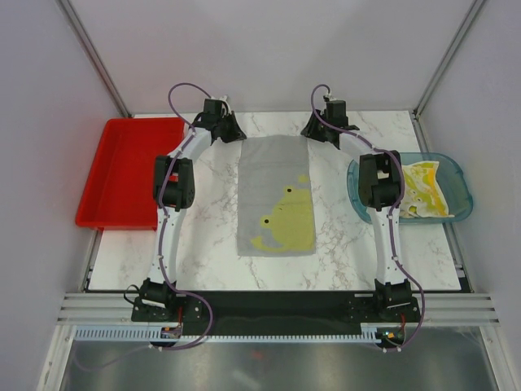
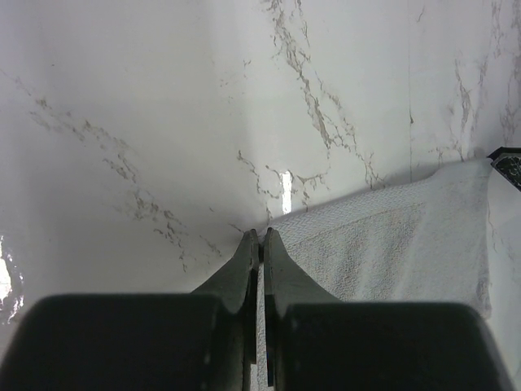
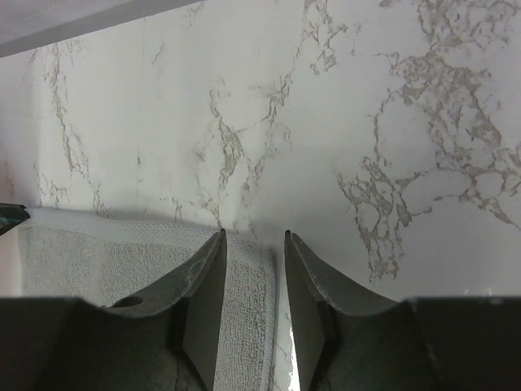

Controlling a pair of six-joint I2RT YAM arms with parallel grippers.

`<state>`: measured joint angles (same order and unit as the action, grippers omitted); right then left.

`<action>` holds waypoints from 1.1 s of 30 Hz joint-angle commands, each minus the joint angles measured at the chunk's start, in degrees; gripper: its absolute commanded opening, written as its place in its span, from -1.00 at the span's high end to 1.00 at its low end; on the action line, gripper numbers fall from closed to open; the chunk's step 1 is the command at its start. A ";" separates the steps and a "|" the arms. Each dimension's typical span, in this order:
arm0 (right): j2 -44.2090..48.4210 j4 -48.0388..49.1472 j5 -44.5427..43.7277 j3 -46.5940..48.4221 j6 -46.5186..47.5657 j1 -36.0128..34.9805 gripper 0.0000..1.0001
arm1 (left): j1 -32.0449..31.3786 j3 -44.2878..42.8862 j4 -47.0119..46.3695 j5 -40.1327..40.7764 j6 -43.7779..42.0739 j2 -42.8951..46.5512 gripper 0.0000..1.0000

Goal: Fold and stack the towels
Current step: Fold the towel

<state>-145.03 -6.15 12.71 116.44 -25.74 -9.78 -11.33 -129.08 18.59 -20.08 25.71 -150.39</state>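
A grey towel [image 1: 277,195] with a yellow-green frog print lies flat in the middle of the marble table. My left gripper [image 1: 230,134] is at its far left corner. In the left wrist view my left gripper [image 2: 260,235] has its jaws closed on the edge of the towel [image 2: 391,244] at that corner. My right gripper [image 1: 313,134] is at the far right corner. In the right wrist view my right gripper [image 3: 254,235] is open and low, with the edge of the towel [image 3: 98,261] lying between the fingers. A crumpled yellow and white towel [image 1: 423,189] lies in the teal bin.
A red tray [image 1: 122,171] stands at the table's left edge. The translucent teal bin [image 1: 460,183] stands at the right edge, beside my right arm's elbow. Grey walls enclose the table at the back and sides.
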 commanded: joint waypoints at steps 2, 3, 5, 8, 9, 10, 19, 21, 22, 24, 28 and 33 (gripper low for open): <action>-1.21 -3.78 2.22 0.01 0.07 0.20 0.17 | 0.17 -2.23 -2.42 -2.07 1.62 -1.31 0.96; -1.65 -3.87 2.41 0.10 0.07 0.11 0.19 | 0.26 -2.23 -2.50 -2.16 1.71 -1.23 0.95; -2.01 -3.69 3.02 0.19 0.07 0.03 0.22 | 0.17 -2.23 -2.59 -2.34 1.79 -1.49 0.95; -2.36 -3.43 4.60 0.19 0.34 0.11 0.25 | 0.26 -2.50 -3.03 -2.77 2.23 -1.75 0.95; -2.53 -3.25 5.30 0.28 0.34 0.11 0.25 | 0.17 -2.76 -3.21 -2.95 2.41 -1.93 0.95; -2.54 -3.08 5.74 0.28 0.34 0.03 0.24 | 0.26 -2.85 -3.30 -3.13 2.58 -1.93 0.95; -3.15 -2.64 5.13 0.80 -0.63 0.03 0.54 | 0.26 -3.20 -3.65 -3.30 3.29 -2.46 0.95; -3.67 -2.72 4.78 1.07 -0.63 0.11 0.88 | 0.26 -3.20 -3.73 -3.39 3.11 -2.45 0.95; -3.85 -2.72 4.69 1.85 -0.46 0.20 1.00 | 0.35 -3.20 -3.74 -3.30 2.94 -2.28 0.95; -3.85 -1.76 5.39 2.65 1.12 0.20 1.00 | 0.35 -3.20 -3.74 -3.30 2.33 -2.02 0.96; -0.96 2.36 8.20 1.61 3.24 0.46 1.00 | 0.61 -3.11 -3.73 -4.00 1.53 -0.61 0.95; 7.28 10.43 8.55 -5.86 1.92 1.78 1.00 | 0.87 -2.15 -3.65 -6.55 -0.40 3.86 0.96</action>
<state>-144.88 -2.52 19.38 113.91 -24.43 -9.06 -10.94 -130.13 16.25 -23.31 27.44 -151.87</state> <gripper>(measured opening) 0.010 0.037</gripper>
